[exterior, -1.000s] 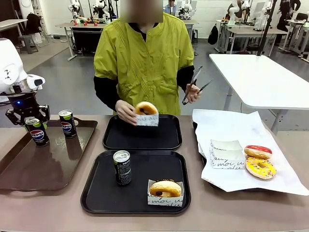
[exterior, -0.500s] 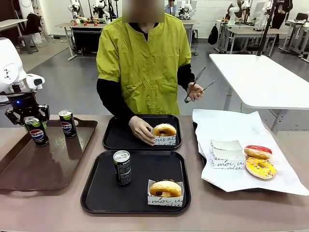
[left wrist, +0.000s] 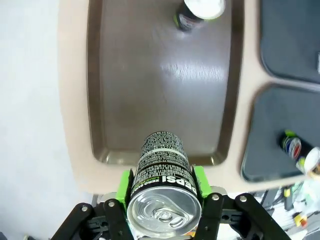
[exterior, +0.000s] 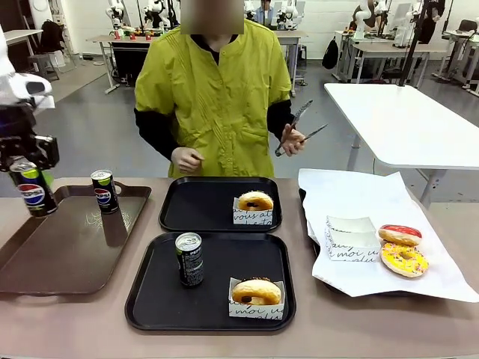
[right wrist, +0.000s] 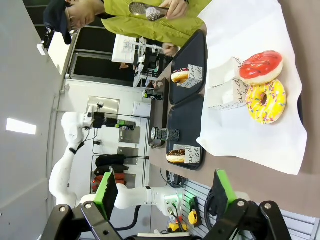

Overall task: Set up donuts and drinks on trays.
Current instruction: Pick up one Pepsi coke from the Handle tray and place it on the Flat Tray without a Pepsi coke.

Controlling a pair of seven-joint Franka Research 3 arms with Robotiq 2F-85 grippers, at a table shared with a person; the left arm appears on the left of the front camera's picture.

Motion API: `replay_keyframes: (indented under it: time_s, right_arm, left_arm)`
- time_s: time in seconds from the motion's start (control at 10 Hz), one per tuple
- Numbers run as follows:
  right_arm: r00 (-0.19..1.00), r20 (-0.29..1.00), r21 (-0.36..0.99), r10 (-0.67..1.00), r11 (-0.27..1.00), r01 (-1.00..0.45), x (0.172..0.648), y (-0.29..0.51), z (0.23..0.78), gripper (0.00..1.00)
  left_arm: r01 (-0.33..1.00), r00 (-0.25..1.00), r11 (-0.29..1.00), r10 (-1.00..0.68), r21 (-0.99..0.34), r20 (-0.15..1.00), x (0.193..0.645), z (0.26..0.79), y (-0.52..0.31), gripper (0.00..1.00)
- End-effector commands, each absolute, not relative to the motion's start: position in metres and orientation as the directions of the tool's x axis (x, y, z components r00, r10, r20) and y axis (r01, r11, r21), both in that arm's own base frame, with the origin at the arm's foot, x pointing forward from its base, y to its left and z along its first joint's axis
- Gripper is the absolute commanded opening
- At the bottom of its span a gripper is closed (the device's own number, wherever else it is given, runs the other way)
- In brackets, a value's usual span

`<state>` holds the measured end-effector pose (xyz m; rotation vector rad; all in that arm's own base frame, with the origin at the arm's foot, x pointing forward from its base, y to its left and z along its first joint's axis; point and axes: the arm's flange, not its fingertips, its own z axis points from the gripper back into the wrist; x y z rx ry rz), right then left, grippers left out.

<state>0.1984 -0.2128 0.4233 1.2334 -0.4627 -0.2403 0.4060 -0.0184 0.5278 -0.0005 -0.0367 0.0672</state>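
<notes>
Pepsi can (exterior: pixel 31 193) is upright, long axis vertical, in my left gripper (exterior: pixel 27 170), pads clamped near its top, over the left end of the brown tray (exterior: pixel 67 254). No drink yet on the far black tray (exterior: pixel 194 213), just a boxed donut (exterior: pixel 255 202). That tray lies to the can's right, so L arm is nearer, I reckon. On my right gripper (right wrist: pixel 162 192) the fingers are apart, nothing btwn them.

On near tray (exterior: pixel 153 299), can (exterior: pixel 189 259) left of boxed donut (exterior: pixel 256 293), far tray (exterior: pixel 196 209) behind, brown tray (exterior: pixel 67 247) left
</notes>
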Motion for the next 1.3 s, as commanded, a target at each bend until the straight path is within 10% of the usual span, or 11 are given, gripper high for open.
replay_keyframes:
  time_s: [0.0,0.6,0.7,1.2]
  right_arm:
    - [0.874,0.229,0.947,-0.428,0.305,-0.099,0.2,-0.214,0.425,1.0]
    - [0.874,0.229,0.947,-0.428,0.305,-0.099,0.2,-0.214,0.425,1.0]
    - [0.874,0.229,0.947,-0.428,0.305,-0.099,0.2,-0.214,0.425,1.0]
    - [0.874,0.229,0.947,-0.428,0.305,-0.099,0.2,-0.214,0.425,1.0]
  left_arm:
    - [-0.006,0.994,1.0,0.009,-0.019,0.113,0.362,0.545,-0.024,0.0]
    - [-0.016,0.992,1.0,0.015,0.001,0.124,0.339,0.561,-0.03,0.0]
    - [-0.017,0.992,1.0,0.017,0.002,0.126,0.33,0.557,-0.028,0.58]
    - [0.109,0.967,0.993,-0.096,-0.042,0.236,0.409,0.558,-0.11,0.58]
